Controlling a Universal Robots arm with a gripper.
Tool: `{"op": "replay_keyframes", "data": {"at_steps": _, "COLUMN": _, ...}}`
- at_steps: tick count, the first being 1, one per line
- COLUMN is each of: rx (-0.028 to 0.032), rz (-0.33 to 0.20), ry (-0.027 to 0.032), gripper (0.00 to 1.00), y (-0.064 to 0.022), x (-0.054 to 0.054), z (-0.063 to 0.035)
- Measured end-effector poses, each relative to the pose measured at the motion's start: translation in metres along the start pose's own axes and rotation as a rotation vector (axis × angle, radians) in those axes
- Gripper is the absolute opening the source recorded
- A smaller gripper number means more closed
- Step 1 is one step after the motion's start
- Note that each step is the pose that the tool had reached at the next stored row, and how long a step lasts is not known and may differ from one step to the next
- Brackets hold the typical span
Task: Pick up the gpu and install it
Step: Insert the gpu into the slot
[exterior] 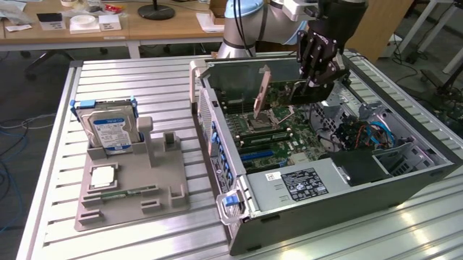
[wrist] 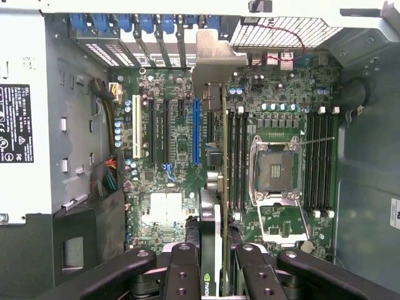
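Pickup done: your end effector grips the gpu above the motherboard; card not yet seated.

The gpu carries a green Nvidia logo; the power-supply label and the drive label are not readable.

The case is open upward, so the motherboard can be reached from above. In the exterior view, the board is hemmed in at five o'clock by the power supply and at three o'clock by cables. Room above it is taken by the hand, clamped on the gpu. At nine o'clock of the case, the table is occupied by a grey fixture.
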State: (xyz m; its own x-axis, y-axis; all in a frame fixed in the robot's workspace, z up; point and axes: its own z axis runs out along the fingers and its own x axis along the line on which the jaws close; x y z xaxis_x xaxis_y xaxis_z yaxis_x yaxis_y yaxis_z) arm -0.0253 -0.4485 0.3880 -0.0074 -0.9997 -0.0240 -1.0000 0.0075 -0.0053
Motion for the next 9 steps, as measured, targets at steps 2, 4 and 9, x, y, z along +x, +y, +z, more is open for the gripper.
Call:
{"op": "replay_keyframes", "data": {"at_steps": 2, "rx": 0.0000, "rz": 0.000, "ry": 0.0000, "gripper": 0.27, "y": 0.0000, "x": 0.0000, "z": 0.0000}}
{"op": "replay_keyframes", "data": {"at_steps": 4, "rx": 0.0000, "rz": 0.000, "ry": 0.0000, "gripper": 0.27, "y": 0.0000, "x": 0.0000, "z": 0.0000}}
{"op": "replay_keyframes", "data": {"at_steps": 9, "rx": 0.0001, "rz": 0.000, "ry": -0.0002, "gripper": 0.27, "y": 0.0000, "x": 0.0000, "z": 0.0008}}
